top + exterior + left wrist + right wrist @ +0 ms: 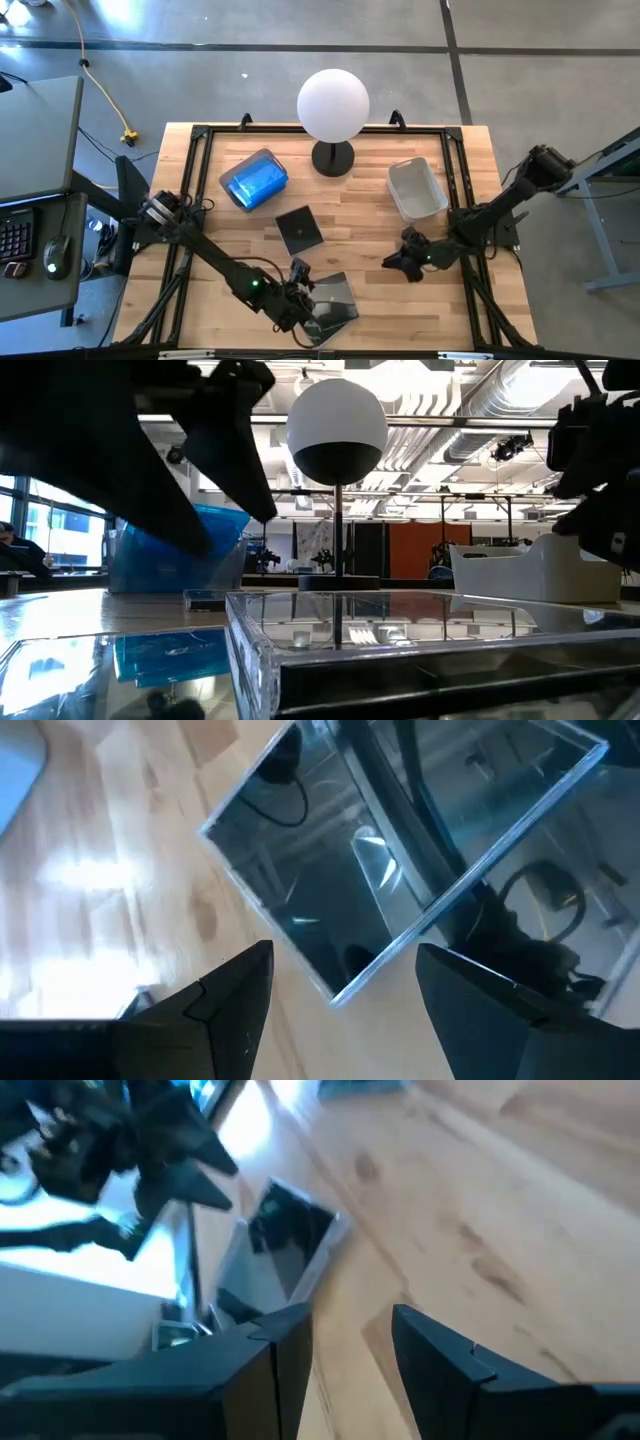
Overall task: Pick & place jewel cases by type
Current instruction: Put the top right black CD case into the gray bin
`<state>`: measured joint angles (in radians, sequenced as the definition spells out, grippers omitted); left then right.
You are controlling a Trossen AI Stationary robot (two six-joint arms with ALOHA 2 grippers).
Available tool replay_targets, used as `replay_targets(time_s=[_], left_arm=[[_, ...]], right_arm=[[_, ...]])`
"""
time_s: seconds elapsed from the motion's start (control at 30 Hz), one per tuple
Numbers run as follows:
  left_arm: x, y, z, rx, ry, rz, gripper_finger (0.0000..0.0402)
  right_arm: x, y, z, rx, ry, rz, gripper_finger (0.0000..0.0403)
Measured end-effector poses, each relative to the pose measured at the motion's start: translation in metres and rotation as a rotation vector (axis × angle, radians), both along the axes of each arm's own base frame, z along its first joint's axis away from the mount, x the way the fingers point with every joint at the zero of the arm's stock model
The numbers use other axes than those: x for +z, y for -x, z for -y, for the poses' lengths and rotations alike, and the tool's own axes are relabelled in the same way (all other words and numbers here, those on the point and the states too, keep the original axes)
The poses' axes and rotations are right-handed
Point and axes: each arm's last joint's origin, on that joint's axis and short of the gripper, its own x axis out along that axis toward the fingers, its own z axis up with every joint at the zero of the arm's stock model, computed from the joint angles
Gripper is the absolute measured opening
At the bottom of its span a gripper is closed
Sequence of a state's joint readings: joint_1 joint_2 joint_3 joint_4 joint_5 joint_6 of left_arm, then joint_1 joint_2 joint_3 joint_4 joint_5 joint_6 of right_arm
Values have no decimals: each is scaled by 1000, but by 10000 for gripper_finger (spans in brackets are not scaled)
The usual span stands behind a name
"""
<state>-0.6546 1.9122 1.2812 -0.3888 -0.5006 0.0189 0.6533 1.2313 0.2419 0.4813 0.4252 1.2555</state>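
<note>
A glossy dark jewel case point(336, 296) lies flat near the table's near edge, overlapping a second one point(322, 327). A third dark case point(298, 228) lies flat mid-table. My left gripper point(305, 298) is open just above the near case; in the left wrist view its fingers stand on either side of the case's corner point(342, 990) without touching. My right gripper point(395, 262) is open and empty, low over bare wood right of centre. A bin holding translucent blue cases point(253, 180) stands at the far left.
A pale grey empty bin point(417, 188) stands at the far right. A white globe on a black stand point(333, 105) is at the far middle. A black frame point(200, 135) edges the table. Bare wood lies between the two grippers.
</note>
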Motion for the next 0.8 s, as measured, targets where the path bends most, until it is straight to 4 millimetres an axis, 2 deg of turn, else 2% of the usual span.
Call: replay_targets(time_s=[0.17, 0.37, 0.6, 0.8], left_arm=[[-11, -2, 0, 12, -52, -7, 241], [-10, -3, 1, 8, -46, 6, 241], [-9, -5, 3, -11, -35, 26, 241], [-23, -7, 5, -33, -28, -19, 241]], right_arm=[[7, -27, -14, 36, 21, -93, 133], [-5, -61, -25, 25, -28, -345, 133], [-11, -100, -40, 126, -22, -373, 133], [-21, -116, -48, 148, -63, -409, 133]])
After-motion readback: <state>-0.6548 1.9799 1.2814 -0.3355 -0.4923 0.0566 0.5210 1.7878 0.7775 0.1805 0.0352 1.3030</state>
